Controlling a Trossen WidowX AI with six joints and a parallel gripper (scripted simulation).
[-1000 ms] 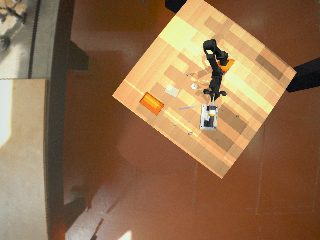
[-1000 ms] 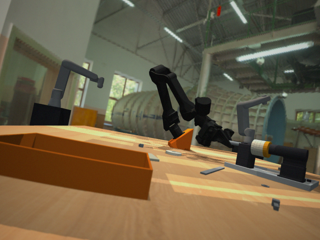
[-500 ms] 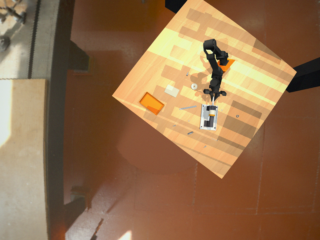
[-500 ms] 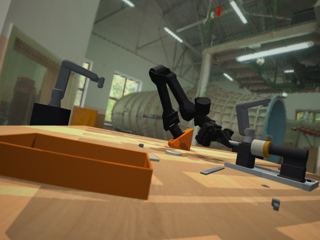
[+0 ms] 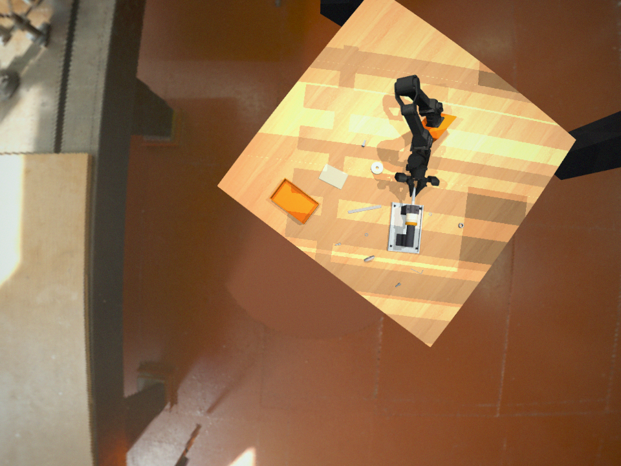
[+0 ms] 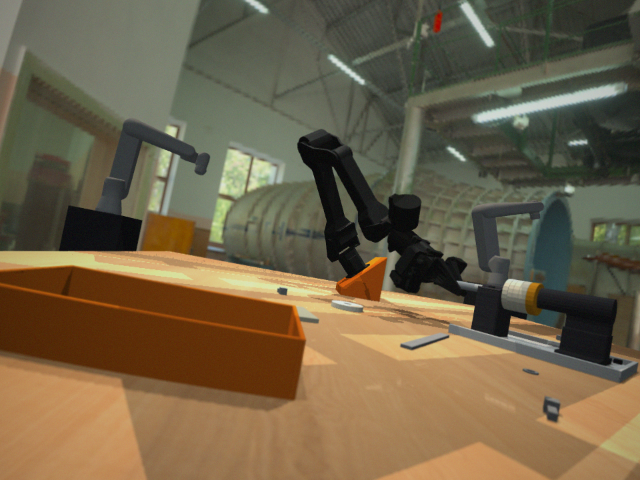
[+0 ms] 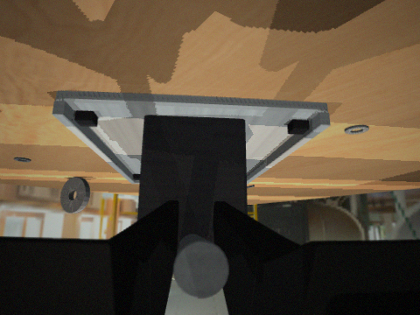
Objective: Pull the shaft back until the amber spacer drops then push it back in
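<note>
My gripper (image 5: 414, 192) (image 6: 461, 289) (image 7: 196, 212) is shut on the light grey shaft (image 5: 413, 196) (image 6: 471, 285) (image 7: 201, 269), just outside the smaller black block (image 6: 490, 310) (image 7: 194, 149). White spacers (image 5: 411, 217) (image 6: 514, 296) sit in a row beyond that block. The amber spacer (image 5: 411, 223) (image 6: 534, 299) is at the end of the row, against the black barrel of the big housing block (image 5: 409, 237) (image 6: 584, 338), still up in line. The shaft inside the spacers and barrel is hidden. The wrist view hides the spacers behind the smaller block.
The fixture stands on a grey base plate (image 5: 390, 243) (image 6: 623, 373) (image 7: 192, 99). A white disc (image 5: 372, 167) (image 6: 338, 305), a pale plate (image 5: 332, 176) and a grey bar (image 5: 364, 209) (image 6: 425, 341) lie beside it. An orange tray (image 5: 311, 213) (image 6: 207, 335) is farther off.
</note>
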